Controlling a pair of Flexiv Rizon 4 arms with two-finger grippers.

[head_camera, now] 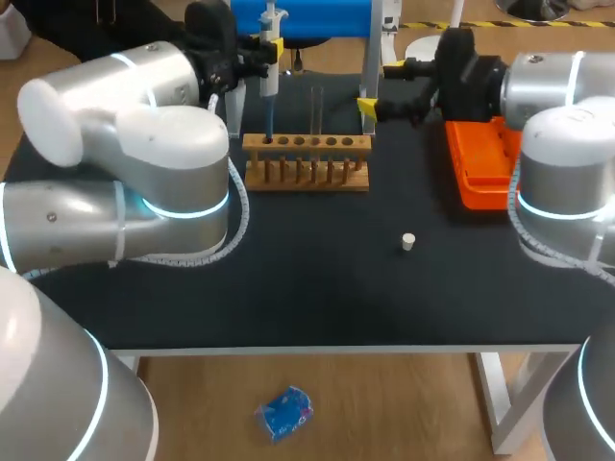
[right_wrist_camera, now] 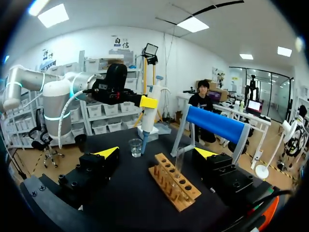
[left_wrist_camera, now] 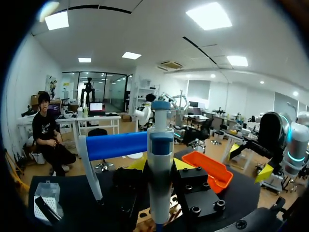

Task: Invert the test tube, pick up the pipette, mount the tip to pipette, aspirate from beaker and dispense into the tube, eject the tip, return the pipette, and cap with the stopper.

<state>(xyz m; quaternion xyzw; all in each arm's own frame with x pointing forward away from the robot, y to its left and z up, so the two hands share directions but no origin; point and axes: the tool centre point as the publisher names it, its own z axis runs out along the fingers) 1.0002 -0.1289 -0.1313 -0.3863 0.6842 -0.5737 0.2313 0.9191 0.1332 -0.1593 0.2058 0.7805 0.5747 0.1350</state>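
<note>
The white stopper (head_camera: 408, 242) is lying alone on the black counter (head_camera: 317, 298), nearest the front edge and well apart from everything else. Behind it the wooden rack (head_camera: 307, 163) is standing, with the clear test tube (head_camera: 317, 110) sitting upright in one of its middle holes; the glass is hard to make out. The left arm (head_camera: 144, 163) is folding in a bulky elbow over the counter's left part and hiding what lies behind it. The left pincer (left_wrist_camera: 160, 165) is hovering by the rack's left end and clamping from both sides on the pipette (head_camera: 272, 67), which is hanging upright with its blue tip pointing down. In the right wrist view that tip is ending just beside the small clear beaker (right_wrist_camera: 135, 146); whether it is dipping inside I cannot tell. The right arm (head_camera: 567, 144) is coming in level from the right. The right pincer (right_wrist_camera: 157, 153) is gaping wide and gripping nothing, and the tube is standing untouched ahead between its fingers. Under that arm the orange tray (head_camera: 480, 163) is lying partly covered. Farthest back, the blue-barred stand (head_camera: 317, 17) is showing only in part at the head view's edge.
</note>
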